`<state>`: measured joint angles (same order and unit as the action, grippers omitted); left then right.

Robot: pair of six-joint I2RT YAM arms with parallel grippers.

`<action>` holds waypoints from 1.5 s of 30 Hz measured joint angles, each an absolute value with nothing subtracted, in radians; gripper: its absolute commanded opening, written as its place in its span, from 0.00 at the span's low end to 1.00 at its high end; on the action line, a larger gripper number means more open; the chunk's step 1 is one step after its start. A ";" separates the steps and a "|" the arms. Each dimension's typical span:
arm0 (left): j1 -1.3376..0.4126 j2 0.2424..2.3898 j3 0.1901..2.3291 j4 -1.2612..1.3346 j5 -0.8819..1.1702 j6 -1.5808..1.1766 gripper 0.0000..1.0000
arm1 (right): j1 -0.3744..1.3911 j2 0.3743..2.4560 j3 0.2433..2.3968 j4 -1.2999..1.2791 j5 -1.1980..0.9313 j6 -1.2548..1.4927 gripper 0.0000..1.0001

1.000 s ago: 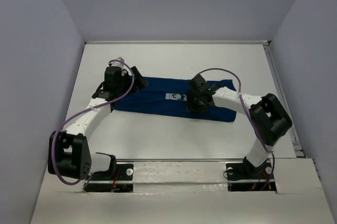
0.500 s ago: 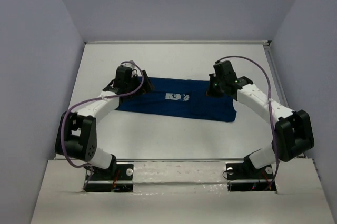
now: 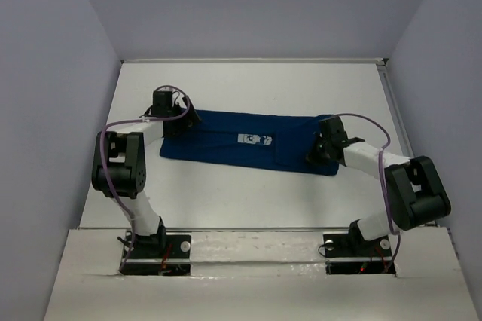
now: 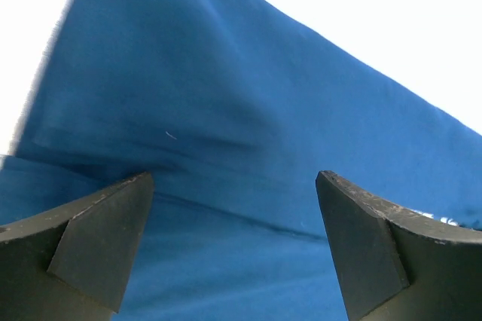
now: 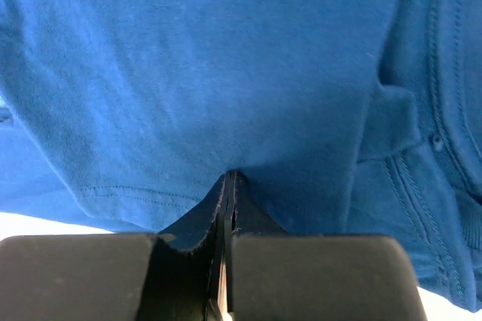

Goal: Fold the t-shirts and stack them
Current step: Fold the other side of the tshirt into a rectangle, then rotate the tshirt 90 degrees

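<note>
A royal-blue t-shirt (image 3: 226,144) lies flat on the white table as a long folded strip, its small white chest print (image 3: 254,139) facing up. My left gripper (image 3: 192,119) hovers over the strip's far left end, open. In the left wrist view its fingers stand wide apart over the t-shirt (image 4: 226,95), with nothing in the left gripper (image 4: 233,185). My right gripper (image 3: 315,157) is at the strip's near right end, shut. The right gripper (image 5: 230,174) touches its tips to the t-shirt (image 5: 226,57); no fabric shows between the closed fingers.
The white table (image 3: 248,200) is walled by pale panels at the back and both sides. A raised rail (image 3: 403,132) runs along the right edge. Both arm bases sit on the near ledge (image 3: 256,249).
The right gripper closed as it swung from the middle of the shirt to its far edge and on to the near right end. The left gripper shifted along the shirt's left end, staying open.
</note>
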<state>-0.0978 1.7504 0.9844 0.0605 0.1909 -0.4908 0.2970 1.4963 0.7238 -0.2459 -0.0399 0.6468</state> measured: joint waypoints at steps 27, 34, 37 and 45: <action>-0.191 1.435 1.060 0.002 0.176 -0.491 0.95 | 0.261 1.483 0.942 -0.377 -0.041 0.596 0.00; -0.304 1.307 1.055 -0.019 0.150 -0.460 0.99 | 0.261 1.606 0.942 -0.329 -0.033 0.598 0.00; -0.313 1.279 1.055 -0.034 0.140 -0.449 0.99 | 0.261 1.660 0.942 -0.305 -0.031 0.598 0.00; -0.314 1.225 1.055 -0.113 0.088 -0.426 0.99 | 0.261 1.824 1.082 -0.243 -0.047 0.598 0.00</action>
